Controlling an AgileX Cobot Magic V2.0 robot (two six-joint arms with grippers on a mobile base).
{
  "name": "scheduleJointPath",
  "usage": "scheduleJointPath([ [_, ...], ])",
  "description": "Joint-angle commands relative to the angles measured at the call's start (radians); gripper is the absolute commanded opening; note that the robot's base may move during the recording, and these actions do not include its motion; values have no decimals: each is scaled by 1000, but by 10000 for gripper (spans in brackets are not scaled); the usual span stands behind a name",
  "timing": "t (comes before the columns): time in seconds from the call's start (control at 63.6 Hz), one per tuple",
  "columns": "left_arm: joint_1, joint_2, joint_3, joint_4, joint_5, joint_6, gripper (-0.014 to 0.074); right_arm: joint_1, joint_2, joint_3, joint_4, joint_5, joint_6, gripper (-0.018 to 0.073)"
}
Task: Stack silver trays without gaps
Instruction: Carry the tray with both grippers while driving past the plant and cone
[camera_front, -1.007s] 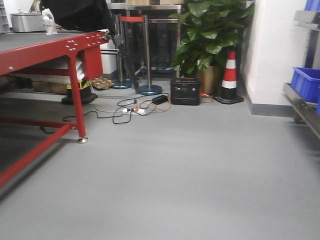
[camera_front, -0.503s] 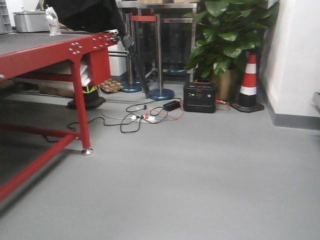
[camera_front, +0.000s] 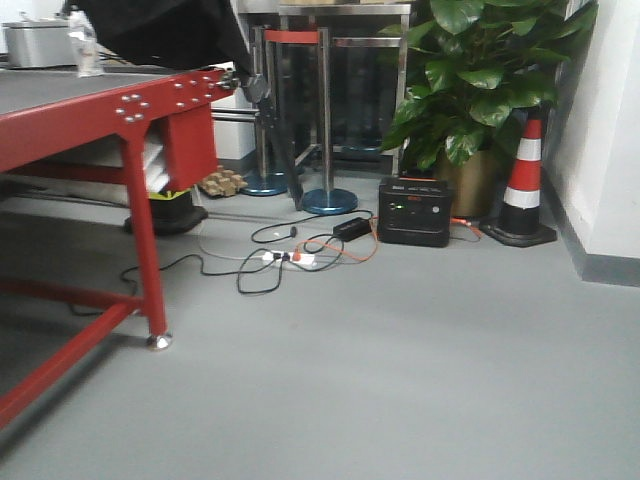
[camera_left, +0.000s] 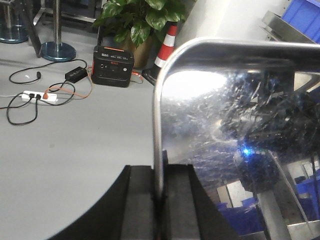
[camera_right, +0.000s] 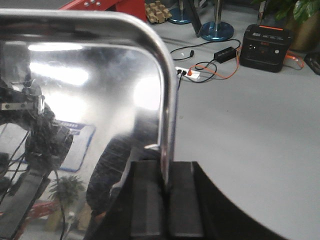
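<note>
The left claw (camera_left: 159, 197) is pinching the rolled rim of a silver tray (camera_left: 225, 125), with its black fingers (camera_left: 137, 200) pressing closed on either side of the thin edge. The tray is rising upright out of this claw and spreading away to its right, and the rim is bending over at a rounded corner high above the claw. Its mirror face is throwing back dark arm parts and blue shapes. A blue crate (camera_left: 305, 15) is showing past the tray's top rim, far ahead and to the right of the claw.

To the left of this claw and ahead of it, a black power station (camera_left: 112, 66) with orange trim is sitting on the grey floor (camera_left: 75, 145). A white power strip (camera_left: 40, 96) with loose cables is lying further left. A striped traffic cone (camera_left: 167, 42) and a potted plant (camera_left: 140, 15) are standing just beyond the power station.

The right claw (camera_right: 167, 192) is also clamping shut on a silver tray rim. Here the tray (camera_right: 90, 100) is stretching up and away to the claw's left, its corner curving over above. Both claws are sharing one tray.

Ahead of the right claw and to its right, the same power station (camera_right: 266, 47) and power strip (camera_right: 192, 73) are lying on the floor. A corner of the red worktop (camera_right: 100, 4) is peeking over the tray's top rim, far ahead.
</note>
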Motion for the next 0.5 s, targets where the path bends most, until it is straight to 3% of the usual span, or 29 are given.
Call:
scheduleJointPath([
  [0.0, -9, -13, -12, -32, -29, 1, -17, 5, -4, -11, 0, -78, -10, -60],
  [0.488, -9, -13, -12, -32, -29, 1, -17, 5, -4, -11, 0, -91, -10, -60],
])
